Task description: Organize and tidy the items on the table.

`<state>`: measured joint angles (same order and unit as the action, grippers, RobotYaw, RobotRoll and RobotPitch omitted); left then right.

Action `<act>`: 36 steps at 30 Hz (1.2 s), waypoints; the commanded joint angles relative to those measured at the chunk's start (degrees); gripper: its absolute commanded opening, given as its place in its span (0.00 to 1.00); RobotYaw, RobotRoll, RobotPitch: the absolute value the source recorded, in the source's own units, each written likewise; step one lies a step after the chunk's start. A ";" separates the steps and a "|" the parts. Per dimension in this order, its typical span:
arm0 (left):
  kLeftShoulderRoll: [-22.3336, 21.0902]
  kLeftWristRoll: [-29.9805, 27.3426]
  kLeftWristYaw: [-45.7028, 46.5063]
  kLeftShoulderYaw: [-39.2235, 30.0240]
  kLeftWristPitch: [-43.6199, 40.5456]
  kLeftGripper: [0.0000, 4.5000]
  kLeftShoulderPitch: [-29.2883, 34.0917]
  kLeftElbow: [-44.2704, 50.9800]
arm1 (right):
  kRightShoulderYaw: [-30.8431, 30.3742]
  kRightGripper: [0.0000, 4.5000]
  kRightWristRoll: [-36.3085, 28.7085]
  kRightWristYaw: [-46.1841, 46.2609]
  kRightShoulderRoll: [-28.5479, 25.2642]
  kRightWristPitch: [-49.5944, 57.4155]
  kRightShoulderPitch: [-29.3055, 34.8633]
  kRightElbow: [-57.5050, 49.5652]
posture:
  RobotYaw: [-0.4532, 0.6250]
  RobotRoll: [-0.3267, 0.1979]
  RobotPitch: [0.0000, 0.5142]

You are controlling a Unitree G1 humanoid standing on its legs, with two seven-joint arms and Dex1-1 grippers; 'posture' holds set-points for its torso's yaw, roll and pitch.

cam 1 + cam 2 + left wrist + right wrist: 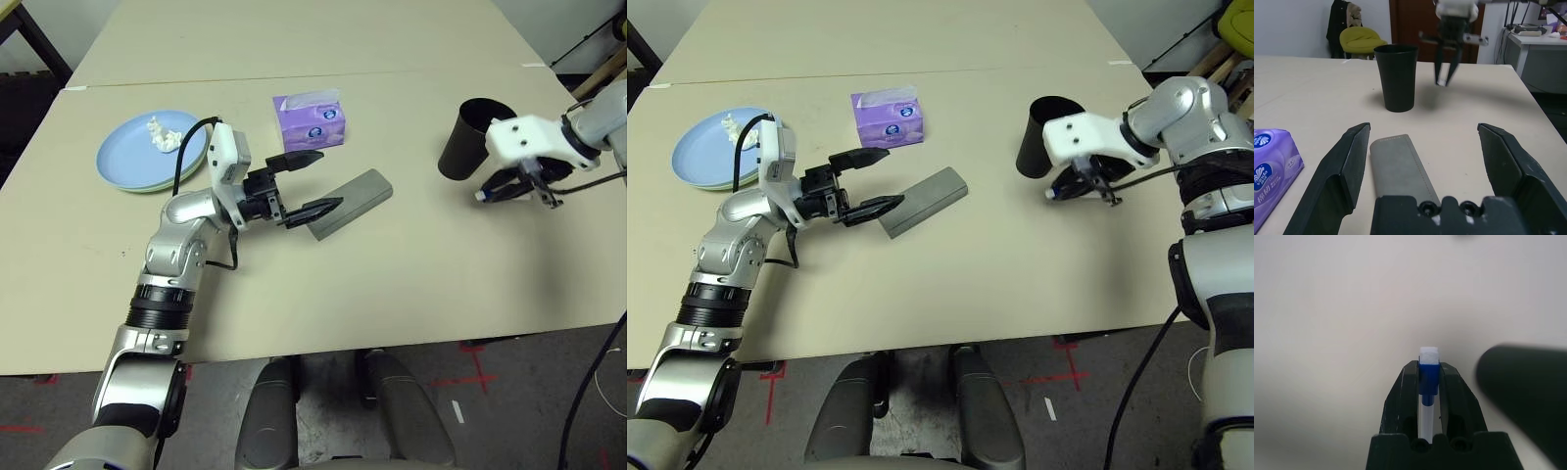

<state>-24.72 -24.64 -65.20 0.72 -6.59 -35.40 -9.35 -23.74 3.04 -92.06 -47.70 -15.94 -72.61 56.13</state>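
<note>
My left gripper (322,182) is open at the near end of the grey oblong glasses case (355,200). In the left wrist view the case (1399,166) lies on the table between the spread fingers, beside the left one. My right gripper (516,190) hangs just right of the upright black cup (471,137), shut on the blue-white pen (1428,377), whose white end pokes out past the fingertips. The purple tissue box (312,119) stands behind the case. At the far left, a light blue plate (137,152) is stacked on a pale green one and holds the crumpled white tissue (163,134).
The beige table (392,284) has open surface between the case and the cup and along its front edge. A second table (294,39) butts against the far side. A yellow-green chair (1360,39) stands beyond the table.
</note>
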 commanded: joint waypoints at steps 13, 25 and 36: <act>-0.84 0.53 -1.47 0.91 0.49 1.00 1.39 0.10 | 25.81 0.09 -26.13 14.36 4.93 39.07 8.79 -25.61 | 0.48 0.62 0.40; -0.87 0.58 -1.49 0.94 0.63 1.00 1.58 -0.30 | 44.23 0.09 -26.12 57.60 23.38 26.47 28.60 -51.08 | 0.47 0.62 0.41; -0.59 0.74 -1.71 1.19 0.98 1.00 0.86 -1.21 | 42.89 0.09 -20.10 78.93 27.75 29.85 33.23 -57.85 | 0.47 0.62 0.41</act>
<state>-25.36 -24.52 -66.18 1.12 -6.07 -34.85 -10.08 19.19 -18.03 -15.43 -19.86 12.24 -40.81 -0.52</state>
